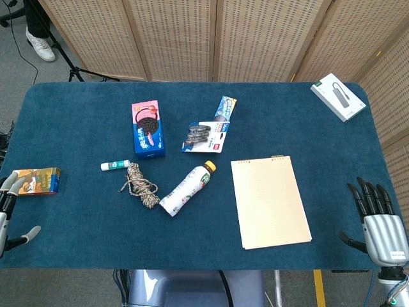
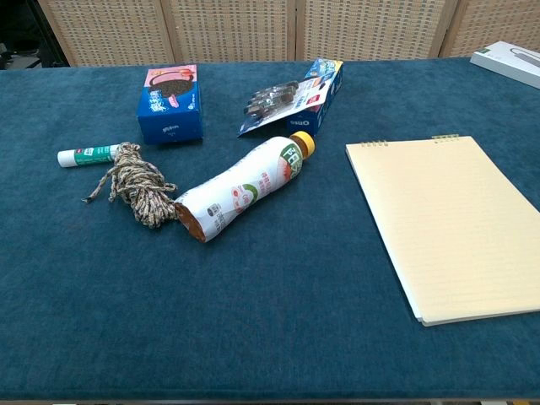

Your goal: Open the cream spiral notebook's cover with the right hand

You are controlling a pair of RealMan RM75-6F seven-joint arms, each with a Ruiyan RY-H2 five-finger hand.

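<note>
Right hand [image 1: 382, 225] sits nearest the head camera, at the table's near right corner, fingers spread and upright, holding nothing. It is not in the chest view.

Table [image 1: 77, 256]: blue cloth top, carries everything.

Notebook [image 1: 270, 201]: cream, flat, cover closed, on the right half of the table. Spiral binding runs along its far edge. It lies to the left of the right hand and slightly further away, apart from it with bare cloth between. Bottle [image 1: 186, 189] lies on its side just left of the notebook, not touching.

Step in hand, as I judge it: reach. Cover not yet touched. Because the binding is at the far edge, the free edge is the near one; best to bring the fingertips in low to the near right corner, catch only the top sheet of card, and lift it up and away toward the binding. Risk: picking up several pages along with the cover, or sliding the whole pad across the cloth.

Left hand [image 1: 13, 211]: at the near left edge, partly out of frame, fingers loosely apart, empty, just beside a small orange box [image 1: 38, 180].
</note>
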